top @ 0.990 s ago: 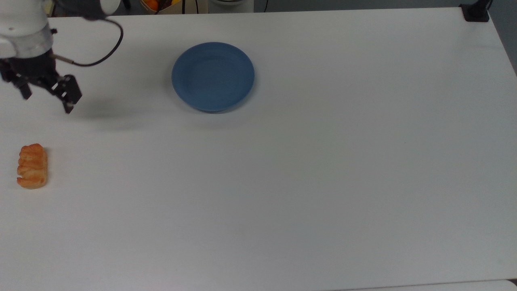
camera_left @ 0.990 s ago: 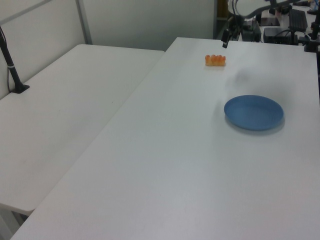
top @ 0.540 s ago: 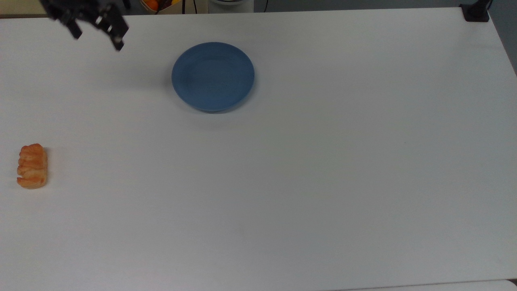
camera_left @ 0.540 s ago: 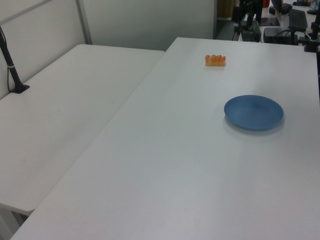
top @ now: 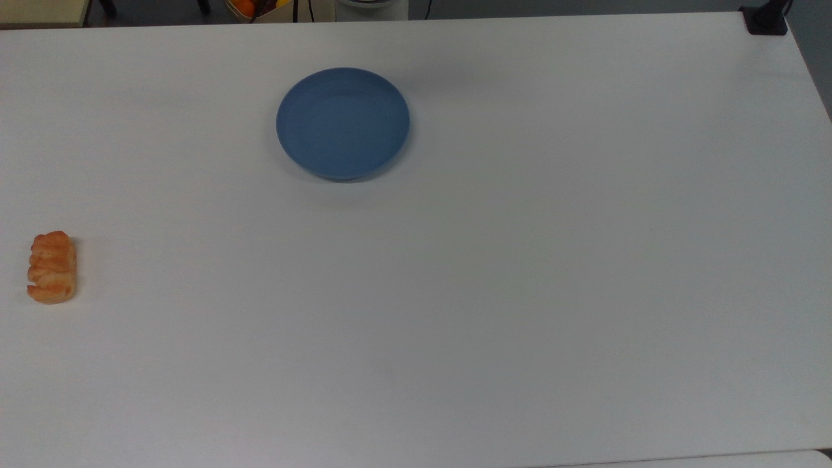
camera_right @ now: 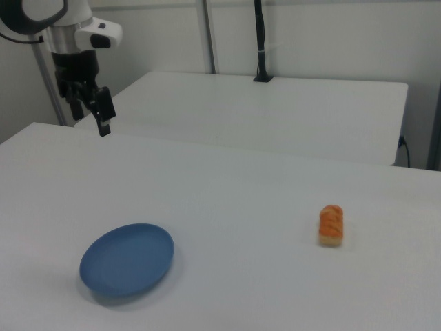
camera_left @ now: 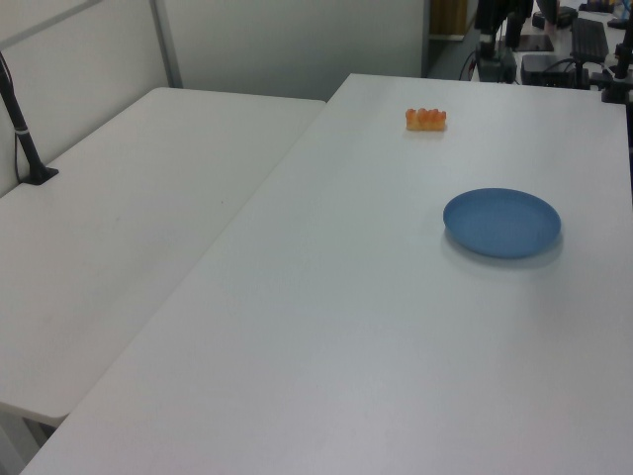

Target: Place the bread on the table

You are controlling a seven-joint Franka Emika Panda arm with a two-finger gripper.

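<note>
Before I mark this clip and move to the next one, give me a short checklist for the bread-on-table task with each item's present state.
1. Bread rests on the table, lying flat: ok.
2. Bread is off the blue plate, well apart from it: ok.
3. Gripper is clear of the bread, raised near the table's far edge in the right view: ok.
4. Gripper holds nothing, fingers apart: ok.
5. Plate carries nothing: ok.
6. Bread has margin from the table edge: cannot tell; it lies close to the top view's left border, and the edge there is out of frame.
</note>
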